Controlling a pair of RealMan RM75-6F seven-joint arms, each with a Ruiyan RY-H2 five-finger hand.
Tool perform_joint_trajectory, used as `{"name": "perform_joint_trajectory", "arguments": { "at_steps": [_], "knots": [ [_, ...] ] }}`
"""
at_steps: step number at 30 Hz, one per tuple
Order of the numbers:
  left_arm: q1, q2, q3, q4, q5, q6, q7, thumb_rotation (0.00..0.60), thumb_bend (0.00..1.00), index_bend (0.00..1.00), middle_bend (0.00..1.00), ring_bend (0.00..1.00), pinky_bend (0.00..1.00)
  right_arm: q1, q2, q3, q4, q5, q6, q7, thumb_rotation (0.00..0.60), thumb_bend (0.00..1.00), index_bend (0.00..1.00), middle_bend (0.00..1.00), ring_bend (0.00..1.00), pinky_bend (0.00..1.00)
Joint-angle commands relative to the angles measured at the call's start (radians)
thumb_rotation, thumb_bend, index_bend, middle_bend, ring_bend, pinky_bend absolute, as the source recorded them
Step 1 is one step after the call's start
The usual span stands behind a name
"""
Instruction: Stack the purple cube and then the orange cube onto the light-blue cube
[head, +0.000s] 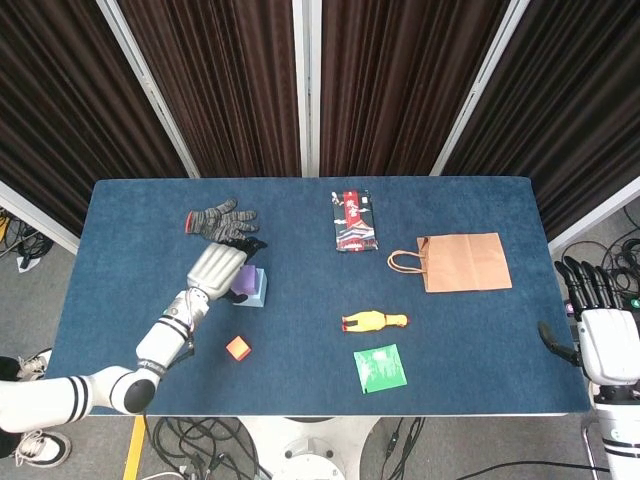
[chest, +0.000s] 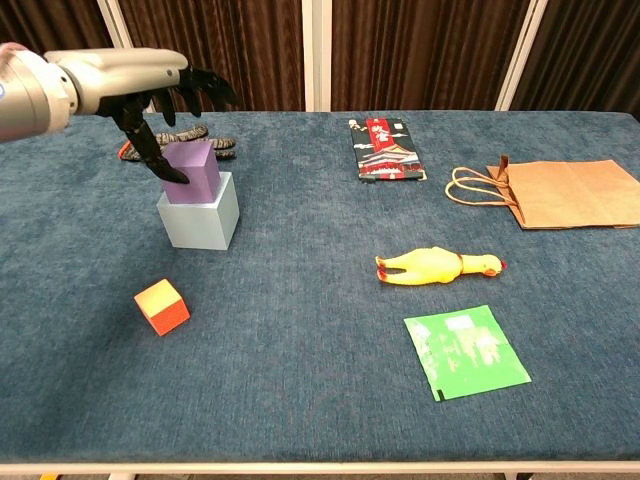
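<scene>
The purple cube (chest: 195, 170) stands on top of the light-blue cube (chest: 200, 222) at the left of the table, also seen as the purple cube (head: 243, 282) on the light-blue cube (head: 258, 291) in the head view. My left hand (chest: 150, 85) hovers over its back left with fingers spread and lifted off; only the thumb tip lies by the cube's front face. The orange cube (chest: 162, 306) sits alone nearer the front edge. My right hand (head: 597, 320) hangs open beyond the table's right edge, holding nothing.
A grey glove (chest: 180, 140) lies just behind the stack. A red-black packet (chest: 386, 148), a brown paper bag (chest: 560, 192), a yellow rubber chicken (chest: 438, 265) and a green sachet (chest: 465, 350) lie on the right half.
</scene>
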Motion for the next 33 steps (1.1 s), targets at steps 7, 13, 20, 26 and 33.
{"name": "perform_joint_trajectory", "arguments": {
  "at_steps": [7, 13, 20, 26, 33],
  "knots": [
    [0.142, 0.105, 0.037, -0.186, 0.143, 0.261, 0.0, 0.6, 0.14, 0.28, 0.31, 0.25, 0.35, -0.004, 0.002, 0.0, 0.005, 0.0, 0.005, 0.018, 0.6, 0.23, 0.07, 0.05, 0.0, 0.0],
    [0.283, 0.179, 0.151, -0.254, 0.386, 0.412, -0.084, 0.6, 0.14, 0.42, 0.45, 0.35, 0.45, -0.002, 0.002, -0.001, 0.002, 0.01, -0.006, 0.008, 0.6, 0.23, 0.07, 0.05, 0.0, 0.0],
    [0.388, 0.175, 0.276, -0.202, 0.548, 0.447, -0.147, 0.6, 0.14, 0.46, 0.52, 0.41, 0.49, 0.001, -0.001, -0.001, -0.003, 0.018, -0.014, -0.01, 0.6, 0.23, 0.07, 0.05, 0.0, 0.0],
    [0.411, 0.131, 0.316, -0.097, 0.637, 0.409, -0.229, 0.6, 0.15, 0.49, 0.53, 0.42, 0.5, 0.005, -0.002, -0.003, -0.007, 0.025, -0.027, -0.024, 0.6, 0.23, 0.07, 0.05, 0.0, 0.0],
    [0.37, 0.055, 0.301, 0.058, 0.749, 0.359, -0.327, 0.6, 0.17, 0.49, 0.54, 0.42, 0.51, 0.01, -0.005, -0.002, -0.005, 0.035, -0.039, -0.032, 0.6, 0.23, 0.07, 0.05, 0.0, 0.0]
  ]
}}
